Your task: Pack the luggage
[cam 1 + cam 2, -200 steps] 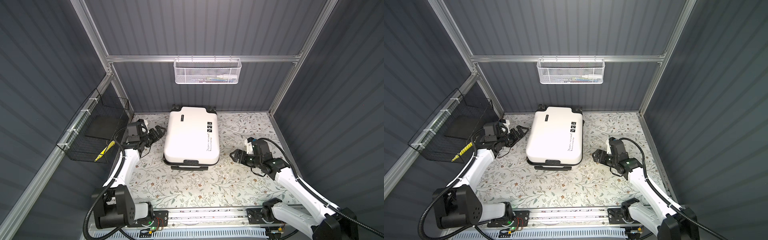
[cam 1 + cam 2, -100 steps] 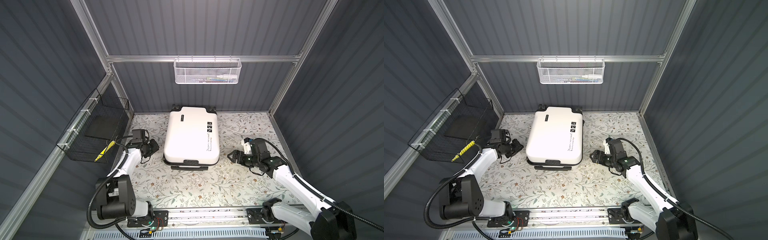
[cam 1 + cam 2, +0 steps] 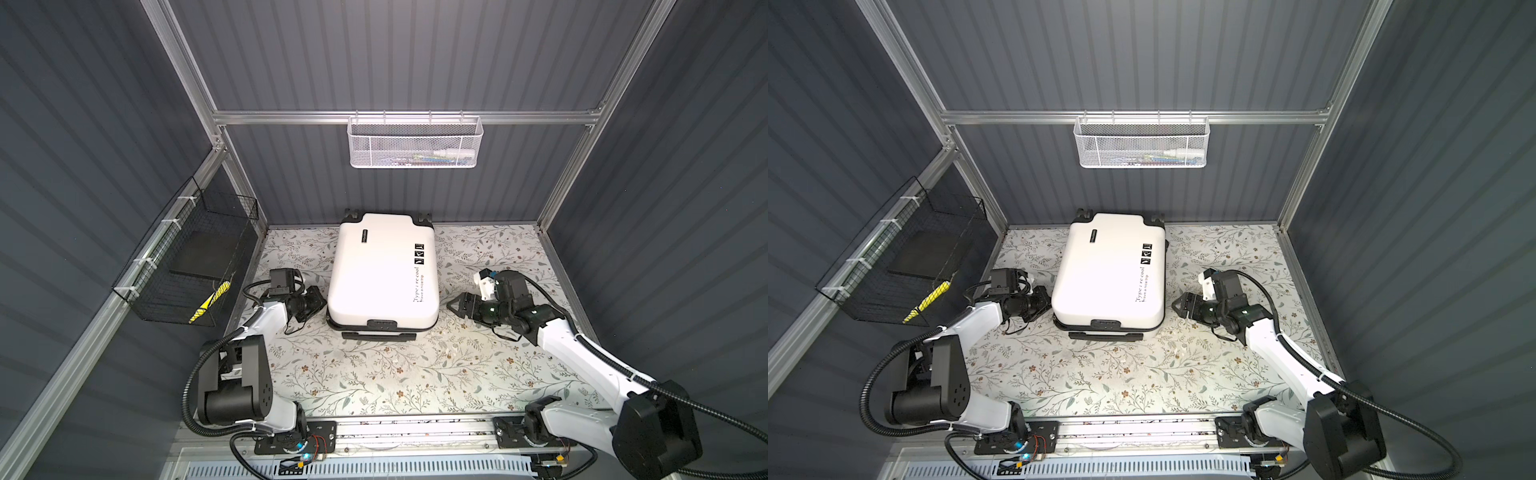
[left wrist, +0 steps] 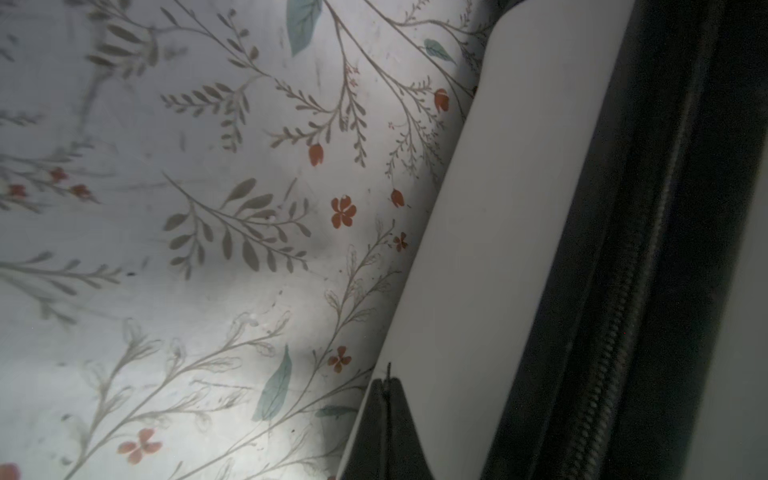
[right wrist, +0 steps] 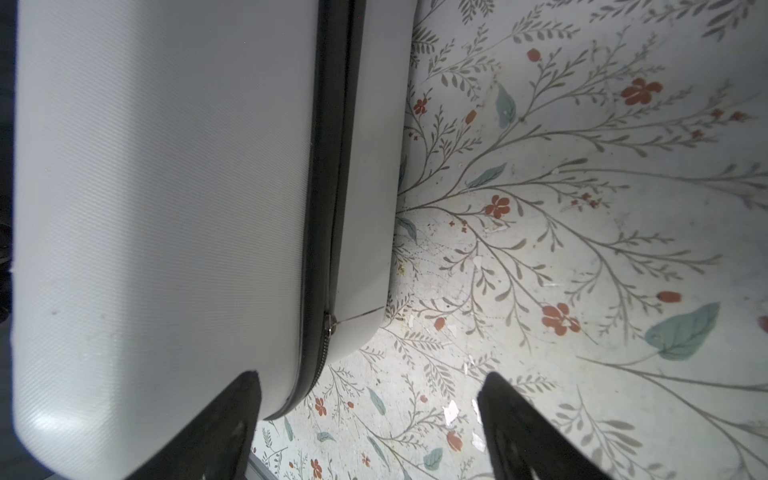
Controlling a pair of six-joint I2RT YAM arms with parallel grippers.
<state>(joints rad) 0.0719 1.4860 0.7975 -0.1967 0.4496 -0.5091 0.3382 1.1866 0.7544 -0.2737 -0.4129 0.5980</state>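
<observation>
Left gripper (image 4: 386, 388): jaws pressed together with nothing visible between them. The tips are at the lower white shell, and I cannot tell whether they touch it.
Right gripper (image 5: 370, 395): jaws stand wide and hold nothing. One of the fingers (image 5: 216, 424) overlaps the upper shell in the wrist view, and the other is over bare tabletop.
Suitcase (image 3: 384, 270): lies flat and closed between the two grippers. Its corners are just ahead of each set of tips, and its black handle end is toward the arm bases.
Zip band (image 5: 328, 166): runs between the shells ahead of the right gripper.
Zipper slider (image 5: 330, 322): small metal piece sitting ahead of the open jaws.
Floral tabletop (image 3: 374, 374): smooth sheet under the case.
Beyond the arms: white mesh basket (image 3: 415, 143) on the back rail and black wire basket (image 3: 187, 266) on the side wall, the latter holding a yellow item (image 3: 210, 301).
Risk 1: the closed left tips could shove the shell, sliding the case on the smooth sheet toward the right gripper.
Risk 2: the right jaws could close on the curved shell and skid off, missing the small slider.
Risk 3: the case is shut, so nothing can be packed until the zip runs. A pull off the band's line would probably jam it or drag the case.
</observation>
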